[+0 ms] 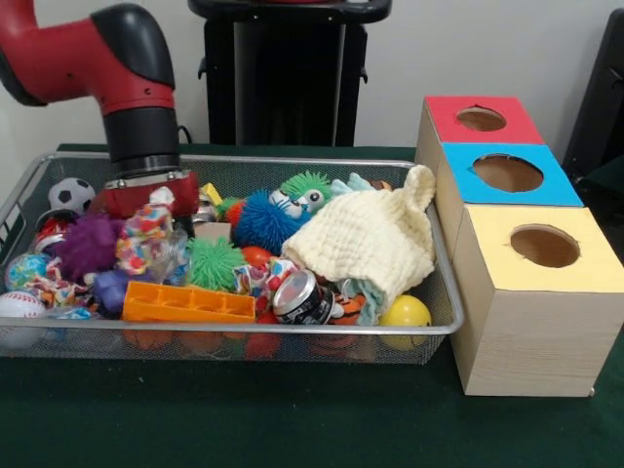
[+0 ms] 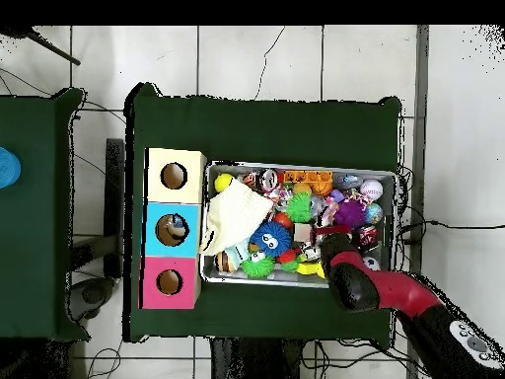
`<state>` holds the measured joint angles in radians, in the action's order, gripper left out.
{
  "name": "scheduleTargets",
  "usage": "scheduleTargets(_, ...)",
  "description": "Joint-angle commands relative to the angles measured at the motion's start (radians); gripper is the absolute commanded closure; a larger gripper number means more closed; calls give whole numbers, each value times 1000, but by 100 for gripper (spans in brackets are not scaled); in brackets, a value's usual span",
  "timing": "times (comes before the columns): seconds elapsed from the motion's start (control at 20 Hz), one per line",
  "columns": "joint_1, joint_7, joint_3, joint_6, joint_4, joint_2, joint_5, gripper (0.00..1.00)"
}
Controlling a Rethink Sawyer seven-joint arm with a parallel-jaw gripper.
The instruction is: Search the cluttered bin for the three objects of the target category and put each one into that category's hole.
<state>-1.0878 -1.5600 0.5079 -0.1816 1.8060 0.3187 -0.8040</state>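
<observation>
A wire bin (image 1: 292, 331) (image 2: 396, 197) holds a heap of toys. My gripper (image 1: 146, 207) (image 2: 330, 235) is down inside its left end in the front view, above a multicoloured cloth toy (image 1: 144, 237) and beside a purple fuzzy ball (image 1: 88, 244). That toy hides its tip. Around it lie a blue spiky ball (image 1: 261, 220), a green spiky ball (image 1: 213, 261), a soccer ball (image 1: 71, 194), a baseball (image 1: 19, 306), a yellow ball (image 1: 405, 313), a can (image 1: 300, 297) and an orange tray (image 1: 187, 303). To the right of the bin, a wooden box has a red hole (image 1: 481, 119), a blue hole (image 1: 507, 173) and a yellow hole (image 1: 544, 246).
A cream cloth (image 1: 375, 239) (image 2: 235, 217) covers the bin's end nearest the box. The box (image 2: 174, 227) stands close against the bin on a green table cover (image 1: 292, 419). A second green table (image 2: 35, 197) stands apart at the overhead view's left.
</observation>
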Motion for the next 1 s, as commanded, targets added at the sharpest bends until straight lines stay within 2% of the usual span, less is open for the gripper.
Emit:
scheduleTargets(0.05, 93, -130, 34, -143, 42, 69, -19, 0)
scheduleTargets(0.2, 108, -149, 40, -137, 58, 104, 2, 0)
scheduleTargets(0.4, 158, -155, -17, -185, 65, 107, 20, 0)
scheduleTargets(0.5, 171, -160, -20, -183, 74, 127, 28, 0)
scheduleTargets(0.75, 164, -160, -31, -189, 61, 95, 2, 0)
scheduleTargets(0.9, 155, -172, -30, -114, 65, 85, 19, 0)
scheduleTargets(1.0, 151, -163, -39, -10, 67, 90, 47, 0)
